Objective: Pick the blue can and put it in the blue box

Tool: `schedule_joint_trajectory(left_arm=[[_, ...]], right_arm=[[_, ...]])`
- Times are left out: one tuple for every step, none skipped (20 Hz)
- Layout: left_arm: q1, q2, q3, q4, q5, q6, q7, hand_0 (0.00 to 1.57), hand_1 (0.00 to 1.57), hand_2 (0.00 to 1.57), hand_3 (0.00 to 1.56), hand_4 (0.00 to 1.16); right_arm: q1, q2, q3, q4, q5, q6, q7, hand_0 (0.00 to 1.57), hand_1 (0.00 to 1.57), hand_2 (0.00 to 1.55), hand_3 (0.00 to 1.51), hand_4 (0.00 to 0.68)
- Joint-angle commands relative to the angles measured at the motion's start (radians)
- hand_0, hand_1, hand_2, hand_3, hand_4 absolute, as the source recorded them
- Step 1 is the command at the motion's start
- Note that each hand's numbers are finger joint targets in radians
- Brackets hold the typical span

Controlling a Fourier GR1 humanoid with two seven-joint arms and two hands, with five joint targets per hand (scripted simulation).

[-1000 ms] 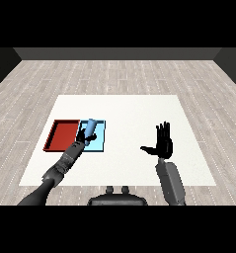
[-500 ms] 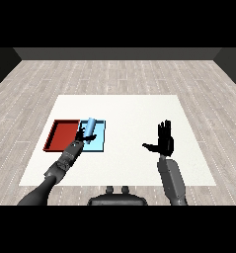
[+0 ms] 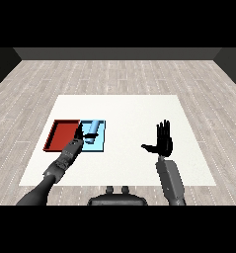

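Note:
The blue can leans inside the light blue tray, its top pointing away from me. My left hand hovers over the border between the two trays, just left of the can's lower end. Its fingers are spread and no longer wrapped round the can. My right hand is held upright over the table's right half, fingers straight, thumb pointing left, and it holds nothing.
The red tray lies directly left of the light blue one, edge to edge. My left forearm reaches in from the lower left. The white table's edges frame all of it.
My left hand has let go of the blue can and drawn slightly left. The can now rests in the light blue tray. The right hand has stayed roughly in place.

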Motion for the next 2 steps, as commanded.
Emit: schedule_joint_trajectory(left_arm=[[-0.008,0.006,0.048,-0.101,0.033,0.031,-0.162,0.00,0.00,0.00,0.00,0.00],[0.014,0.029,0.066,-0.094,0.041,-0.008,-0.198,0.00,0.00,0.00,0.00,0.00]], right_arm=[[-0.014,-0.039,-0.012,0.033,0.009,0.027,0.009,0.00,0.00,0.00,0.00,0.000],[-0.009,-0.035,0.016,-0.009,0.027,0.014,0.032,0.00,0.00,0.00,0.00,0.000]])
